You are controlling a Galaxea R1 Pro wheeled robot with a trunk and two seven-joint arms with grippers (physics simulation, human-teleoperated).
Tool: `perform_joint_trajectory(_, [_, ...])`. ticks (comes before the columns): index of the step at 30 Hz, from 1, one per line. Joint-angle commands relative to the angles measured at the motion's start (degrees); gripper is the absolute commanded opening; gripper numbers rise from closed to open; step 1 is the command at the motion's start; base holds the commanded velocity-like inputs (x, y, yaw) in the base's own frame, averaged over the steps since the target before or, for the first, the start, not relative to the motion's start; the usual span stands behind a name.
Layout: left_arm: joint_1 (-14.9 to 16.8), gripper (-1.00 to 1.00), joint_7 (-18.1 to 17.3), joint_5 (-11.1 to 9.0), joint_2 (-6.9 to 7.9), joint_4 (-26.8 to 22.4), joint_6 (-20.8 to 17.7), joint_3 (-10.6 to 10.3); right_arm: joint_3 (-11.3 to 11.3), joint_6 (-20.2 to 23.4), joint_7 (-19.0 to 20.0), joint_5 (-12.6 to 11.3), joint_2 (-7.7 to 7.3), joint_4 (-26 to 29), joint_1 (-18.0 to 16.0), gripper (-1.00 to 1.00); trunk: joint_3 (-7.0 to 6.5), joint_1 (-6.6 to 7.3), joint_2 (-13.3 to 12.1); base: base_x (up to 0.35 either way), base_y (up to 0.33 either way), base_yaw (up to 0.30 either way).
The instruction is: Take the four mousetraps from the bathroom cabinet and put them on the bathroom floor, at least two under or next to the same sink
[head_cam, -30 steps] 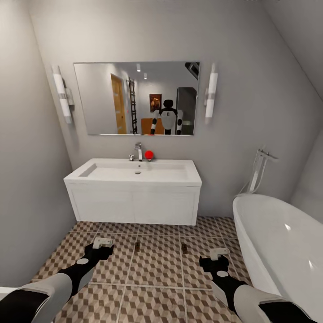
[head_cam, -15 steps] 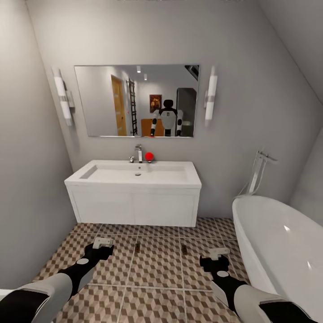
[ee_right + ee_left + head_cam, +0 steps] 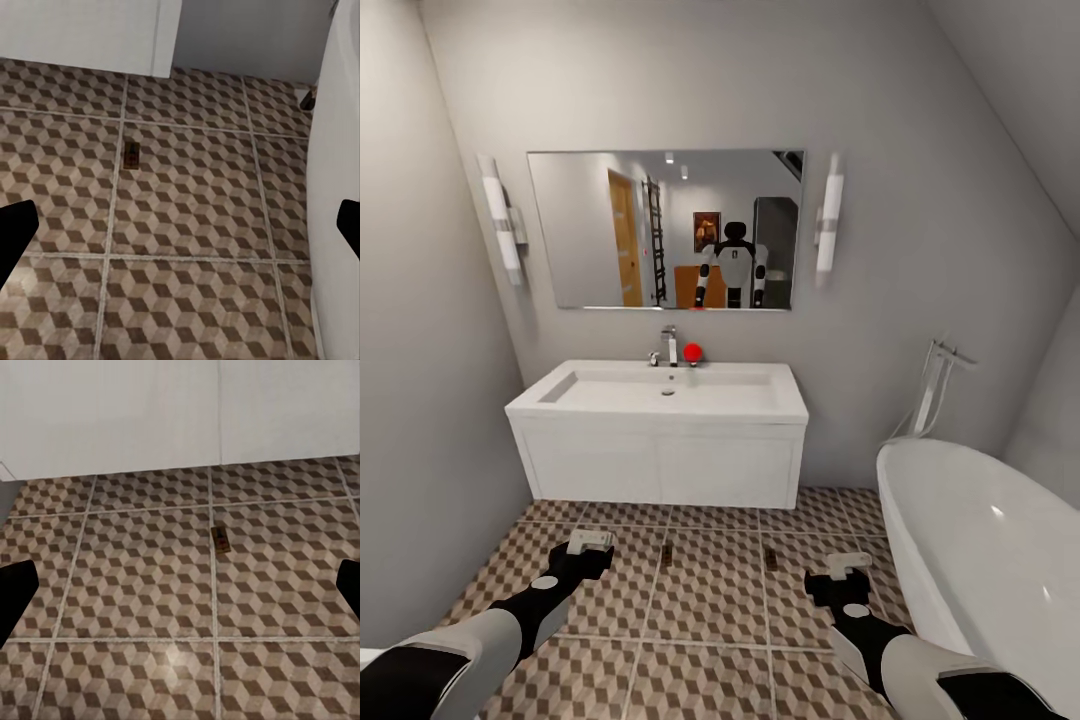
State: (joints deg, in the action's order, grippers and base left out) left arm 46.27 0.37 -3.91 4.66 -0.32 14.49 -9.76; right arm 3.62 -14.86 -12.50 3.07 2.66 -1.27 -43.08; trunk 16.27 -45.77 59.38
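Right now both grippers hang low over the tiles, holding nothing. Left gripper [image 3: 589,542]: pale boxy tip on a black wrist, white rounded forearm; in the left wrist view its two black fingertips [image 3: 15,596] sit at opposite edges of the picture, spread wide. Right gripper [image 3: 849,566]: same build, and in the right wrist view its black fingers [image 3: 13,232] are likewise far apart, nothing between them.

Between the two grippers, two mousetraps lie flat on the bathroom floor [image 3: 710,600]. One mousetrap [image 3: 666,550] is nearer the left gripper, a tiny dark-brown rectangle just beside a pale grout line [image 3: 220,538]. The other mousetrap [image 3: 771,558] is nearer the right gripper, also beside a grout line [image 3: 132,155]. Both are in front of the vanity, near it but not under it. Metal parts are too small to make out.

Floor: large square tiles, brown, beige and white cube print, slight sheen. Beyond the traps, the bathroom sink [image 3: 660,392]: wide white rectangular basin, matte, on a white two-door wall-hung vanity [image 3: 660,465], with a tall chrome tap [image 3: 670,345] and a small red ball [image 3: 692,351] just beside it. Above, a frameless rectangular mirror [image 3: 665,230] flanked by two tube lights. On the right, a glossy white oval bathtub [image 3: 980,550] with a chrome filler.
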Motion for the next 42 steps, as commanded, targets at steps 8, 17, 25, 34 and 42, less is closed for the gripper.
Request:
perform_joint_trajectory(8, [0.0, 1.00, -0.1, -0.4, 0.00, 0.1, 0.1, -0.5, 0.3, -0.1, -0.4, 0.3, -0.02, -0.1, -0.1, 1.00, -1.37, 1.76, -3.2, 0.000, 0.000, 0.000])
perform_joint_trajectory(17, [0.0, 1.00, -0.2, -0.4, -0.08, 0.1, 0.1, -0.5, 0.3, -0.1, -0.4, 0.3, -0.13, -0.1, -0.1, 1.00, -2.98, 3.74, -6.8, 0.000, 0.000, 0.000])
perform_joint_trajectory(25, [0.0, 1.00, -0.2, -0.4, -0.09, 0.1, 0.1, -0.5, 0.3, -0.2, -0.4, 0.2, -0.18, -0.1, -0.1, 1.00, -4.42, 5.49, -10.0, 0.000, 0.000, 0.000])
perform_joint_trajectory(34, [0.0, 1.00, -0.2, -0.4, -0.09, 0.1, 0.1, -0.5, 0.3, -0.1, -0.4, 0.1, -0.06, -0.1, -0.1, 1.00, -6.04, 7.47, -13.6, 0.000, 0.000, 0.000])
perform_joint_trajectory(42, [0.0, 1.00, -0.2, -0.4, -0.13, 0.1, 0.1, -0.5, 0.3, -0.1, -0.4, 0.1, -0.02, -0.1, -0.1, 1.00, -7.47, 9.23, -16.8, 0.000, 0.000, 0.000])
